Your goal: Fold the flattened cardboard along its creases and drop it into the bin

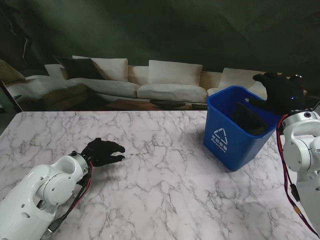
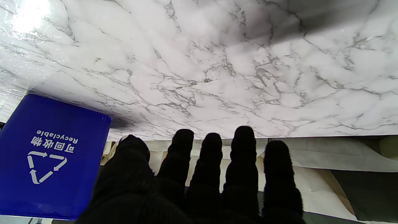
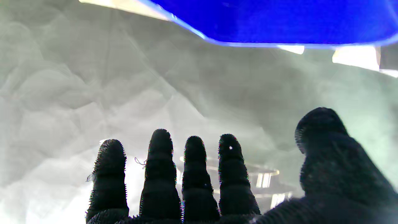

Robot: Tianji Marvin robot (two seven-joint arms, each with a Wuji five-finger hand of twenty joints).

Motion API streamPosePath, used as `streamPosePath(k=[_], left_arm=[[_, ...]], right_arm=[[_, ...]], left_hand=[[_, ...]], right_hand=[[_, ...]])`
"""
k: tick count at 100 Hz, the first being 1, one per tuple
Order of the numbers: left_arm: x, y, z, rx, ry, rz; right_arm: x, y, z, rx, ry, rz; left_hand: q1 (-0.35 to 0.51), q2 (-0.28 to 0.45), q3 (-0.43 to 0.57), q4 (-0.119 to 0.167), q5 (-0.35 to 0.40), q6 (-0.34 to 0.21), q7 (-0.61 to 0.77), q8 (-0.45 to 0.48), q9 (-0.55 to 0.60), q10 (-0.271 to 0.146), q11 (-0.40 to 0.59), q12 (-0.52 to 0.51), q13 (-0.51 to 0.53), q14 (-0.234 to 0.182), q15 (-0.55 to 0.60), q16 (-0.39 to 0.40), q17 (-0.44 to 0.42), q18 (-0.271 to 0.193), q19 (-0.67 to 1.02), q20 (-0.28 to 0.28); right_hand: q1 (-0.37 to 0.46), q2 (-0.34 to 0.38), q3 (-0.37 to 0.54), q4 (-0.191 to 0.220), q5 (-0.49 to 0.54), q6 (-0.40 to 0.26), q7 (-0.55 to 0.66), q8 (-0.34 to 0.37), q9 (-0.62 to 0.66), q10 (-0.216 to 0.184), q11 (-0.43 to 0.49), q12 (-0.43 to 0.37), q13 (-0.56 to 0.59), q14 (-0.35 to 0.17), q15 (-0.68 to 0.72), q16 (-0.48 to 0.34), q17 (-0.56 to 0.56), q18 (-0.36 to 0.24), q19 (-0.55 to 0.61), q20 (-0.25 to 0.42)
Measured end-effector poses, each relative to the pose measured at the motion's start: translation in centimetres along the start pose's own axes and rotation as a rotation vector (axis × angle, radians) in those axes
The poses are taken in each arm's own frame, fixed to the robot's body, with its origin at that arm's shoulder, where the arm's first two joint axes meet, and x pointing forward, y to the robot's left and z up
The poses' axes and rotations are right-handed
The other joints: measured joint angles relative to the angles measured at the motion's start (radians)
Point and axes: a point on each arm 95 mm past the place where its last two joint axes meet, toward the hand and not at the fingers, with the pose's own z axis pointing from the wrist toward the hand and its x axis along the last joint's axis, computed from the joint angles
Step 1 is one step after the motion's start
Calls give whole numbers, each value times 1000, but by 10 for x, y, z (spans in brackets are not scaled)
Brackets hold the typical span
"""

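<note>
Bin (image 1: 231, 139) on the table (image 1: 160, 190) near its right edge, toward the far side, with the cardboard (image 1: 248, 120) inside. Right hand (image 1: 280, 92) over the bin's far right rim. Left hand (image 1: 102, 151) over the table, left of the middle, well apart from the bin.

A staged test space dressed to resemble a living room. A white marble-patterned tabletop (image 1: 150, 165) fills the foreground. Behind it hangs a wrinkled printed backdrop (image 1: 150, 30) showing a cream sofa (image 1: 125, 82) with cushions (the creases in the dark green wall area reveal it as fabric or paper). A blue recycling bin (image 1: 235, 125) stands on the tabletop.
</note>
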Motion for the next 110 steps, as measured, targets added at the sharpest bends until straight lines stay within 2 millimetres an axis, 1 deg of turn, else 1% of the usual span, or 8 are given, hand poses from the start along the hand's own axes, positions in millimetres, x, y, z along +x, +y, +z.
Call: streamPosePath(k=[17, 29, 46, 59, 69, 82, 99, 110], left_arm=[[-1, -2, 0, 7, -1, 2], [1, -4, 2, 20, 2, -3], [9, -8, 9, 47, 11, -29], [14, -11, 10, 75, 14, -38], [18, -13, 11, 113, 20, -46], [20, -14, 10, 129, 28, -66], [20, -12, 10, 170, 30, -107], [19, -6, 13, 196, 25, -156]], right_arm=[[6, 15, 3, -79, 71, 93], [21, 30, 7, -97, 118, 108], [70, 38, 18, -98, 278, 167], [112, 35, 22, -93, 393, 200], [141, 26, 23, -67, 448, 292], [174, 4, 19, -32, 486, 363], [207, -39, 8, 81, 512, 443], [219, -72, -1, 159, 493, 513]], left_hand=[[0, 0, 0, 0, 0, 0, 0, 0, -13, 0, -40, -51, 3, 0, -49, -66, -5, 1, -72, -30], [-1, 0, 0, 0, 0, 0, 0, 0, -38, 1, -76, -97, -10, 0, -83, -118, -12, 2, -125, -62], [-1, 0, 0, 0, -17, 0, -5, -2, -75, 2, -106, -135, -48, 0, -106, -156, -16, 2, -150, -75], [-1, 0, 0, 0, -48, -1, -17, -12, -171, 4, -135, -154, -62, 0, -111, -161, -24, 3, -164, -88], [-2, 1, 0, 0, -70, -1, -26, -14, -220, 4, -151, -175, -74, 0, -112, -167, -25, 3, -174, -89], [-14, 1, -2, 0, -109, -1, -45, -21, -221, 6, -152, -188, -74, 0, -112, -168, -25, 3, -175, -89], [-14, 11, 1, 0, -135, 2, -65, -37, -167, 7, -111, -187, -72, 0, -112, -168, -25, 10, -175, -89], [-14, 11, 1, 0, -135, 10, -65, -38, -120, 7, -72, -118, -70, 0, -85, -125, -25, 11, -168, -74]], right_hand=[[1, 10, -9, 0, 0, 0, 1, 0, 1, -11, 0, 0, 0, 0, -1, -1, -8, 0, -3, -1], [11, 34, -21, 2, 1, 0, 14, 0, 1, -8, 0, 0, 0, 0, -1, -1, -8, 0, -7, -1], [11, 40, -40, 18, 13, -2, 17, 0, 28, -12, 3, -2, 1, 0, -1, -1, 2, 0, -7, -1], [11, 50, -59, 22, 20, -15, 26, 0, 53, -17, 3, -9, 4, -6, -1, -1, 6, 0, -7, -2], [11, 50, -59, 26, 21, -22, 26, 0, 56, -19, 3, -10, 19, -8, -1, -1, 8, 0, -7, -2], [13, 62, -74, 27, 21, -23, 26, 0, 63, -22, 3, -10, 19, -9, -1, -1, 8, 0, -7, -11], [21, 74, -84, 27, 21, -23, 26, 0, 67, -22, 3, -10, 19, -9, -1, -1, 19, 0, -7, -12], [22, 95, -90, 29, 21, -23, 28, 0, 67, -22, 3, -10, 29, -9, -1, -1, 30, 0, -2, -12]])
